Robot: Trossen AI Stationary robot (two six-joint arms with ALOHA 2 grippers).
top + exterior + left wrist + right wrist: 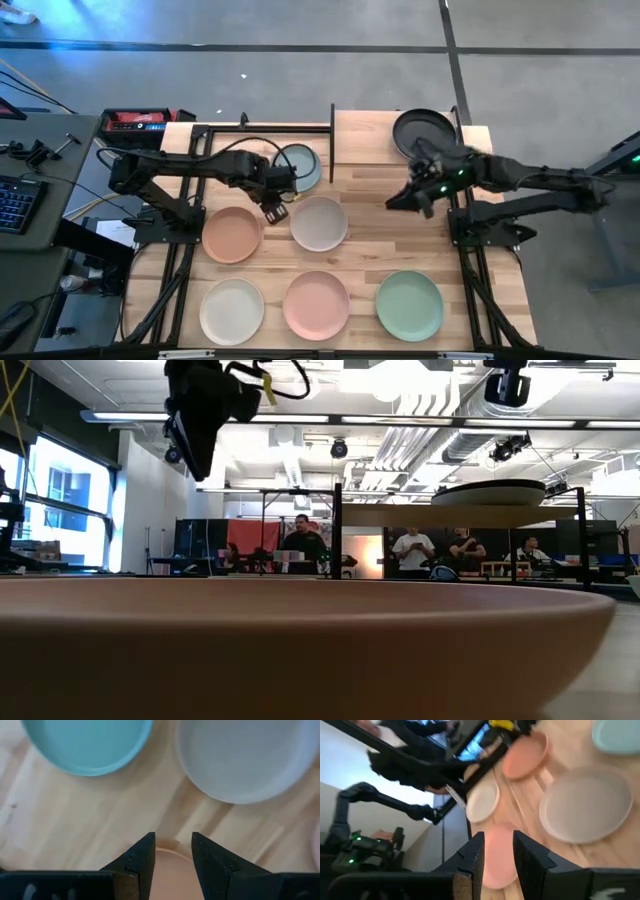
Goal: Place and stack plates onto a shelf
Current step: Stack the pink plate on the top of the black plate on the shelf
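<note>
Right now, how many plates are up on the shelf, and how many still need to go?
One: the black plate sits on the shelf. Nothing is held; the left gripper and right gripper hover empty, jaws apart. Six remain on the table: light blue, terracotta, beige-grey, cream, pink, mint.

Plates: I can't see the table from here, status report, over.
Left gripper open, empty, between orange plate and beige-grey plate. Right gripper empty beside shelf. Black plate shelved. Nothing obstructing.

Slatted wooden bench (370,255) sat on grey floor (300,80), red box (140,121) lay beside it, keyboard (15,200) off left, people (303,540) stood in the room behind.
</note>
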